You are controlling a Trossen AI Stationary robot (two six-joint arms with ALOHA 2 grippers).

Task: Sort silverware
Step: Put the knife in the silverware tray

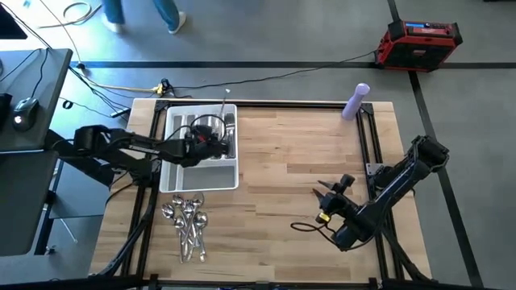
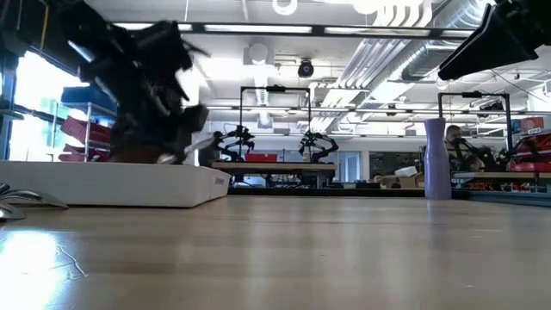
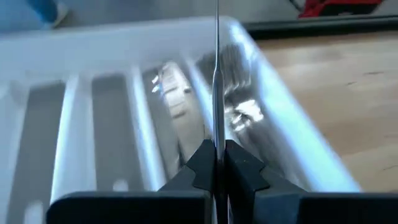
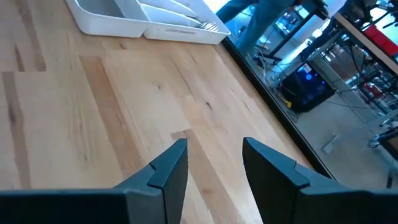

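The left end effector (image 1: 211, 138) hangs over the white compartmented plastic tray (image 1: 229, 174) on the pale wooden plank surface (image 1: 290, 161), its two dark fingers (image 3: 239, 171) clenched on a long thin shiny silver knife (image 3: 217, 93). In the left wrist view the knife runs straight out ahead from between the fingertips, its blade reaching forward over the tray's long dividers towards the far wall. Just beneath and ahead of this end effector, inside the tray's long compartments, lie more pieces of shiny metal silverware (image 3: 239, 112), blurred so that their kinds cannot be told; the right wrist view shows fork tines (image 4: 208, 26) lying in one compartment near the tray's end wall. Outside the tray, on the bare surface beside its short end and behind the left end effector, lies a loose heap of small shiny silver spoons (image 1: 187, 224), touching and overlapping one another. The right end effector (image 1: 325, 193) hovers well apart from the tray and the heap, on the far side of the surface, its dark fingers (image 4: 168, 171) released with a clear gap between them and only bare wood below. A tall lilac plastic bottle (image 1: 355, 101) stands upright at the surface's far edge, beyond the right end effector and well away from all the silverware.
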